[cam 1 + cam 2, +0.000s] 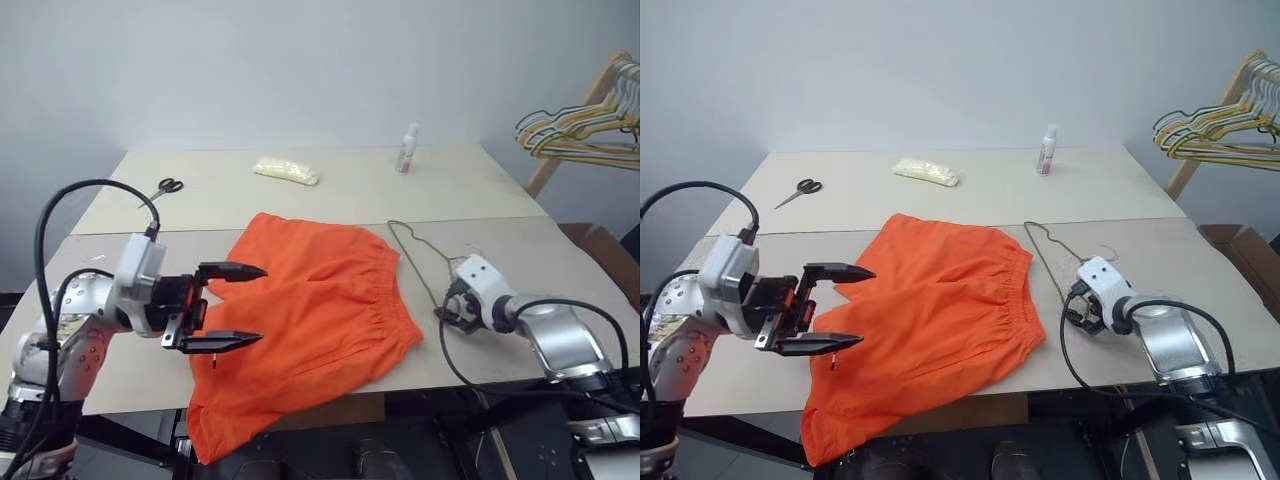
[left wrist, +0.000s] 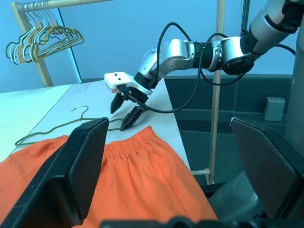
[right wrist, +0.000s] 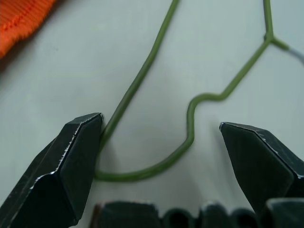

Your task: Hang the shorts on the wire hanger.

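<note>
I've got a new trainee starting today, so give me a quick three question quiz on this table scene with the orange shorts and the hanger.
1. True or false: the shorts are already hanging on the wire hanger.
2. Which gripper is poised directly over one shoulder end of the wire hanger? A) left gripper B) right gripper C) neither
3. Fill in: the scissors lie on the far part of the table, toward the robot's ____ side.

Key
1. False: the shorts lie flat on the table, the hanger beside their waistband.
2. B: its open fingers straddle that end.
3. Left.
</note>
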